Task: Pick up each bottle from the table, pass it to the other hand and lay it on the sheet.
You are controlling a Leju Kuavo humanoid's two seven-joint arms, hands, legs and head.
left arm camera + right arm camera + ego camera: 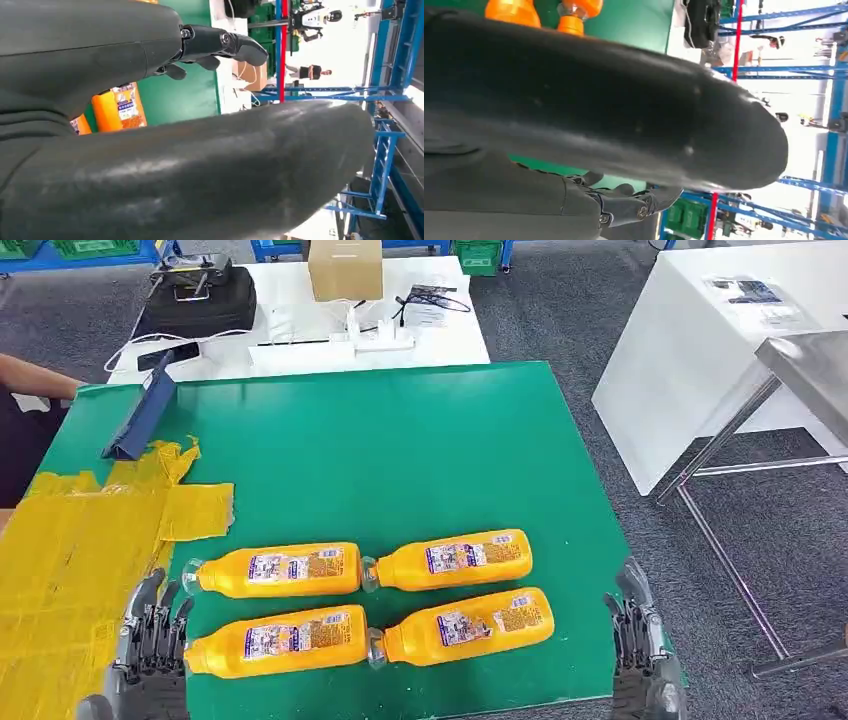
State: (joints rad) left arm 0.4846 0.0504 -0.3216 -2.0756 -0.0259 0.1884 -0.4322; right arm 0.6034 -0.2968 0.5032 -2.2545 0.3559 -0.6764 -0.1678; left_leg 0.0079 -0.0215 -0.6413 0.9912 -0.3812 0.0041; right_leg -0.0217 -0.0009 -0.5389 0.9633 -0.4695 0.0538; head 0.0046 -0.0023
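Observation:
Several orange bottles lie on their sides on the green table (400, 450), in two rows of two: far left bottle (275, 570), far right bottle (450, 560), near left bottle (275, 640), near right bottle (465, 625). A yellow sheet (80, 550) covers the table's left part. My left hand (150, 635) hovers at the near left edge, beside the near left bottle's cap end, fingers apart and holding nothing. My right hand (635, 635) stands at the near right edge, right of the near right bottle, empty with fingers apart. A bottle (120, 107) and the bottles (544, 12) show past each wrist's thumb.
A blue folder-like stand (140, 420) leans at the table's far left. A person's arm (35, 375) reaches in at the left edge. Behind stands a white table with a cardboard box (345, 268), a black case (195, 295) and cables. A metal table (810, 365) stands to the right.

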